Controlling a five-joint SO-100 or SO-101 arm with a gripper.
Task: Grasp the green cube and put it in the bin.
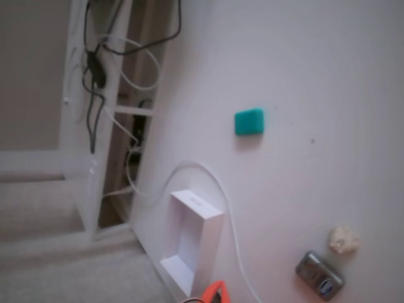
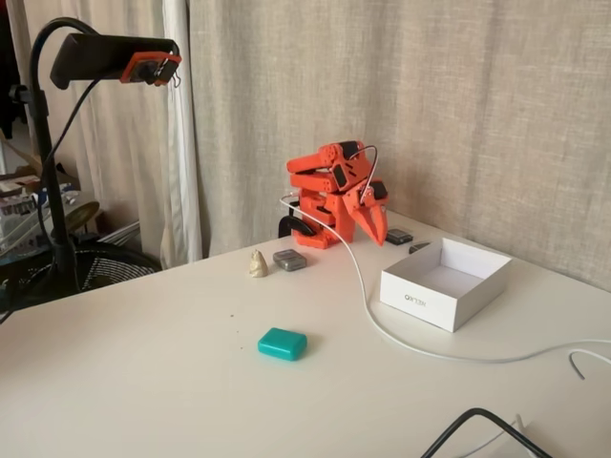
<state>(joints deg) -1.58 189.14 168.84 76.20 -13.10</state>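
Note:
The green cube [image 2: 283,343] is a small teal block with rounded corners, lying flat on the white table, also in the other fixed view [image 1: 249,121]. The bin [image 2: 446,282] is an open white box to its right, seen as an upright white box near the bottom of the other fixed view [image 1: 192,243]. My orange arm sits folded at the back of the table. Its gripper [image 2: 376,232] points down, shut and holding nothing, behind the bin and far from the cube. Only an orange bit of the arm [image 1: 215,293] shows at the bottom edge of the other view.
A beige lump [image 2: 258,264] and a grey tin [image 2: 289,260] lie near the arm's base. A white cable [image 2: 382,324] runs from the arm across the table between cube and bin. A camera on a black stand [image 2: 115,57] rises at left. A black cable [image 2: 477,425] lies front right.

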